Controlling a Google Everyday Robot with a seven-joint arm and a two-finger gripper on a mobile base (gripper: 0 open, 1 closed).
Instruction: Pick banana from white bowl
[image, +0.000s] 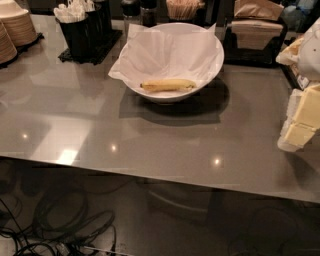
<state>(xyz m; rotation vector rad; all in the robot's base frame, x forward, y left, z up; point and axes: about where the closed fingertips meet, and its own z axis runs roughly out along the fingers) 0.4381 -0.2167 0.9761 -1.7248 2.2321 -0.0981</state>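
The banana (168, 85) lies on its side at the bottom front of the white bowl (215, 64), on the crinkled white paper lining. The bowl stands on the grey counter, at the middle back. My gripper (301, 122) shows at the right edge of the view, white with pale yellow parts, above the counter's right side. It is well to the right of the bowl and a little nearer the front, apart from both the bowl and the banana. It holds nothing that I can see.
Stacked tan paper bowls (15, 27) stand at the back left. Black holders with white cutlery (82, 27) stand left of the bowl. A napkin dispenser (255, 30) sits behind on the right. The counter's front edge (150, 175) runs across, with cables (60, 220) on the floor below.
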